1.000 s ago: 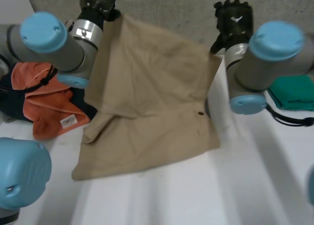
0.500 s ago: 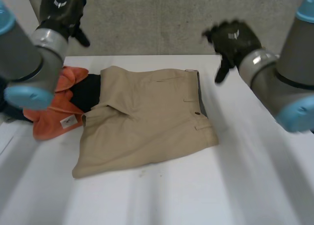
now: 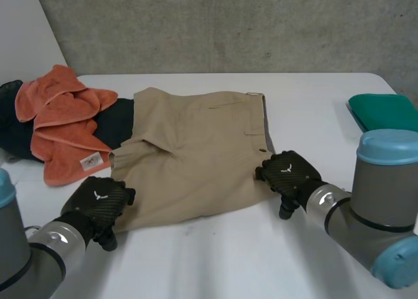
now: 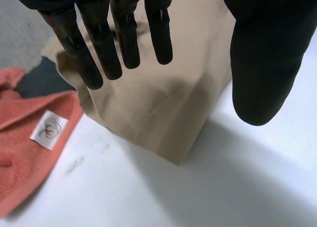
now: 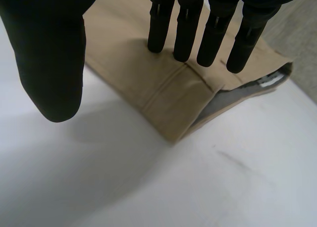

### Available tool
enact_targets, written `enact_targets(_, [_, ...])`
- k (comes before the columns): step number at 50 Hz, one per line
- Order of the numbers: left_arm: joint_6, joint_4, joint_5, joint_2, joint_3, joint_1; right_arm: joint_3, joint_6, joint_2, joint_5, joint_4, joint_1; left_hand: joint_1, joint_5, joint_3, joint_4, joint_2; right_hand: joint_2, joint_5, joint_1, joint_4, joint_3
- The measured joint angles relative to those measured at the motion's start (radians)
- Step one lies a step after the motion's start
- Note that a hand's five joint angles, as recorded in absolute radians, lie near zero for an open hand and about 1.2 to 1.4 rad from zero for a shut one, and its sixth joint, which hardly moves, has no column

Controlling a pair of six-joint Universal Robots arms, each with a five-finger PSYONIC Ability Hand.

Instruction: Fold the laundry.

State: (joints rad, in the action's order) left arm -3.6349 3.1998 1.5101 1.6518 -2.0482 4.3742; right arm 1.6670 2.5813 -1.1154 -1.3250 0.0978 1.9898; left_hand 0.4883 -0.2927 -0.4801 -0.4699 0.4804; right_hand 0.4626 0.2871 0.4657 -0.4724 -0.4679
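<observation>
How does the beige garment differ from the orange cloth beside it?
The beige garment lies folded flat, edges fairly straight; the orange cloth lies crumpled in a heap. The beige garment shows a button; the orange cloth shows a white label. Both rest on the white table.

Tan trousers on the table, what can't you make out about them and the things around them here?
- Dark garment, head view: mostly buried under the orange towel and tan trousers; its kind is unclear.
- Green item, head view: cut off by the view's edge.
- Towel label, left wrist view: print too small to read.
- Trousers' lower layers, all views: hidden by the top fold.
</observation>
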Motion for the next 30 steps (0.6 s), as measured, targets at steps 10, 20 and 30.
enact_targets(10, [0.005, 0.136, 0.003, 0.111, 0.007, 0.023, -0.090, -0.002, 0.135, -0.013, 0.106, 0.002, -0.014, 0.016, 0.015, 0.015, -0.016, 0.052, 0.065, 0.059, -0.050, -0.052])
enact_targets(20, [-0.008, 0.223, 0.009, 0.207, 0.039, 0.012, -0.188, -0.004, 0.216, -0.055, 0.103, 0.013, -0.014, 0.016, 0.015, 0.015, -0.016, 0.346, 0.330, 0.330, -0.336, -0.340])
enact_targets(30, [-0.011, 0.284, 0.010, 0.310, 0.106, 0.011, -0.246, -0.007, 0.262, -0.064, 0.103, 0.024, 0.268, -0.258, -0.245, -0.258, 0.255, 0.538, 0.481, 0.487, -0.524, -0.525])
